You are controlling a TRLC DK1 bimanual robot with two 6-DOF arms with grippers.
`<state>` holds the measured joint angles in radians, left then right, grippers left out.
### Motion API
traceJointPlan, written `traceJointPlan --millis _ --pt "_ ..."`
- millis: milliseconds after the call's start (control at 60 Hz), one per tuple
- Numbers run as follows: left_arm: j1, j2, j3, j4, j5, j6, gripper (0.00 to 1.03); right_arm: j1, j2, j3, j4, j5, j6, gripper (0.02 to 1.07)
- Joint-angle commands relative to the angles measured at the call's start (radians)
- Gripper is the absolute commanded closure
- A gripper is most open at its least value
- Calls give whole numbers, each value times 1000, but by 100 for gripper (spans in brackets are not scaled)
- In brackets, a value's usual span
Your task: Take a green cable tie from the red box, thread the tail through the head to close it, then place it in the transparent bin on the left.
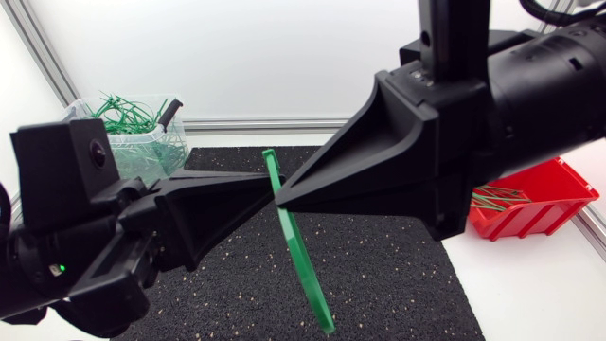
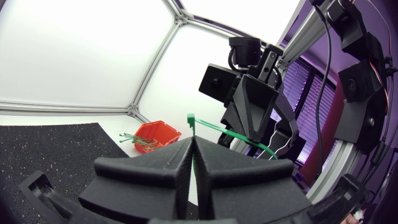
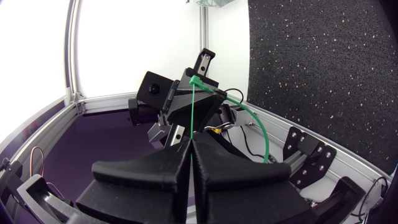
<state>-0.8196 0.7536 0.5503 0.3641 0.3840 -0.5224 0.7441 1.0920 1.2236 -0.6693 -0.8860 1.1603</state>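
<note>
**Desk:** What sits furthest left?

**Photographer:** The transparent bin, at ten o'clock from the black mat, with a tangle of green ties inside.

**Desk:** And the first arm?

**Photographer:** The left gripper comes in from nine o'clock, raised over the mat. Its two wedges are pressed together on the green cable tie. Its own wrist camera shows the strip pinched in the seam between them.

**Desk:** Where is the tie itself?

**Photographer:** It is in the air above mid-mat. One short end stands up at twelve o'clock from the pinch, and the long tail sweeps down toward five o'clock.

**Desk:** The other arm?

**Photographer:** The right gripper enters from three o'clock, nearly tip to tip with the left. Its fingers are likewise clamped on the tie. Beyond it, at the mat's three o'clock side, the red box rests on the white tabletop with more ties in it.
</note>
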Motion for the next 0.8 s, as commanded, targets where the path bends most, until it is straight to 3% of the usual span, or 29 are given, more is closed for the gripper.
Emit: traceJointPlan --millis 0,233,400,783 --pt "-9 -5 -13 9 1 9 100 -3 2 -26 13 7 30 102" --pt "-39 -8 -9 10 -31 39 100 -2 28 -22 20 1 35 102" --pt "-92 -28 -9 9 -111 102 100 -2 54 -18 17 1 39 102" --pt "-107 -51 -23 1 -139 128 100 -15 37 14 0 1 47 102"
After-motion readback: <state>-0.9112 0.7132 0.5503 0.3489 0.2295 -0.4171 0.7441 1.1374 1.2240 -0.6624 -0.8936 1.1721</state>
